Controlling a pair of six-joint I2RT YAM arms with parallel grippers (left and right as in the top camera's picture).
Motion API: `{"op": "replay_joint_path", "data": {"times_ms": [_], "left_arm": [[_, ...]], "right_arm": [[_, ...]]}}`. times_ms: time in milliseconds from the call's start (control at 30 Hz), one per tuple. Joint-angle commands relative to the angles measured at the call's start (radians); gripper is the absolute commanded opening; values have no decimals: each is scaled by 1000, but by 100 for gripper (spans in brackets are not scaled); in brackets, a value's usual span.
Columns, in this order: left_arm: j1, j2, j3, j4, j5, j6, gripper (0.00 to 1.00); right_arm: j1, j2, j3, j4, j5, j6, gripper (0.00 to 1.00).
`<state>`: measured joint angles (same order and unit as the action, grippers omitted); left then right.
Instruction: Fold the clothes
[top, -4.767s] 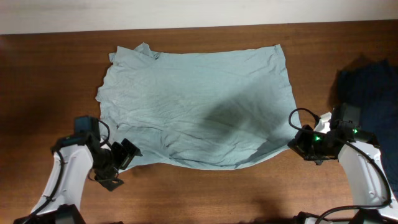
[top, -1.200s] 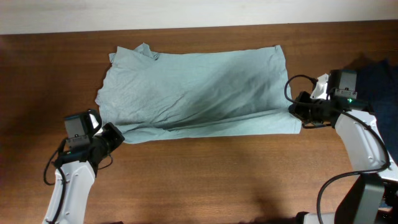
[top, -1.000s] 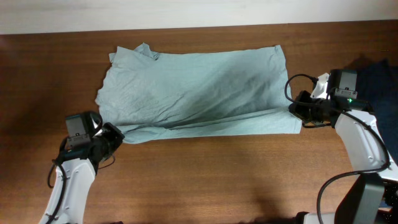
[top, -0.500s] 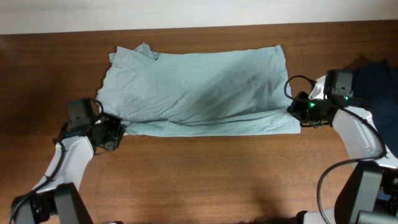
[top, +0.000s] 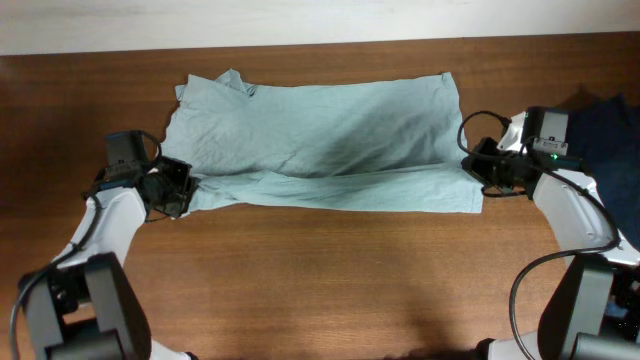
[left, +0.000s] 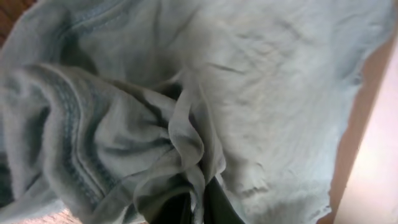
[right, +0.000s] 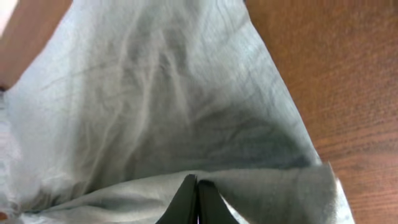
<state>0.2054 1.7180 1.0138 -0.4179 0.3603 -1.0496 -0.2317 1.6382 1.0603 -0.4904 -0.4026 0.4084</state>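
T-shirt (top: 320, 130) mid-fold, near hem pinched at both corners.
Clenched on one near corner each, the left gripper (top: 178, 190) and right gripper (top: 478, 170) stretch the hem between them, probably so the doubled near strip lands straight; the shirt's far part lies flat on the desk (top: 330, 290), centre-far.

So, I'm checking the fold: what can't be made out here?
Left wrist: left gripper buried in bunched T-shirt fabric; how many layers it pinches is unclear.
Right wrist: right gripper cut off by the bottom edge; only its shut tips show.
Overhead: the folded-over near edge hides the layer beneath.
Overhead: dark garment cut by the right edge.
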Motion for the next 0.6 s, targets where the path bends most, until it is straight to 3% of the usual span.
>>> {"op": "replay_joint_path", "data": {"times_ms": [0,200,267,333,433,500,567], "left_arm": [[0,47,29,14,-3,-12,1],[0,50,31,33,-28,-11,1],[0,50,35,47,-26,0,4],[0,50,56,48,-27,46,17],[0,50,118,29,-11,160,45],[0,50,173,-20,-16,261,52],[0,50,224,-65,-16,367,58]], "right_arm": [[10,17,17,35,-9,21,4],[10,85,17,119,-9,42,6],[10,94,17,154,-10,35,16],[8,94,17,179,-11,34,19],[7,87,18,172,-16,-12,25],[7,71,18,147,-40,-24,26],[7,44,18,120,-71,-50,34]]}}
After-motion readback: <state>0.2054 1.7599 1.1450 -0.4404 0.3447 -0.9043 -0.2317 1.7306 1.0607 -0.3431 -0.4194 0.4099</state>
